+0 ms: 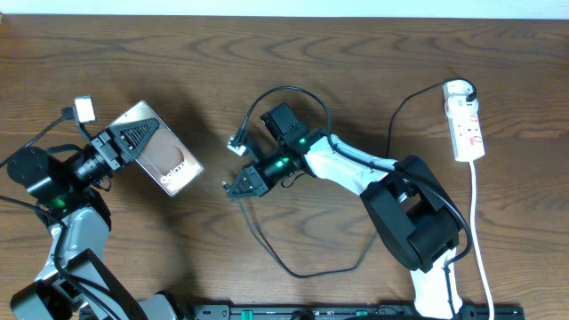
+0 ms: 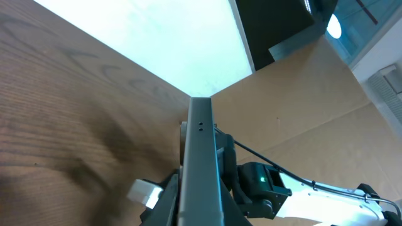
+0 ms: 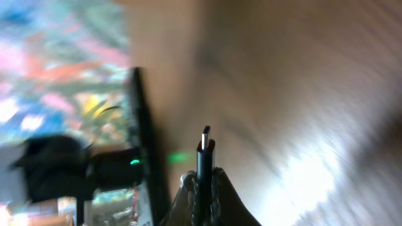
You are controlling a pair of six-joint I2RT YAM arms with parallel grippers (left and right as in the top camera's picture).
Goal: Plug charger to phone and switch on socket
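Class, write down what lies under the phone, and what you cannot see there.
Only brown wooden table shows around the phone, which the left tool holds at one end. The patch directly beneath is covered by the phone.

phone (image 1: 162,156) tilted, left | charger (image 3: 205,160) unplugged from phone, mid-table | socket (image 1: 466,124) white, far right

Brown wood-grain table (image 1: 373,62), black rail along its near edge (image 1: 356,311)
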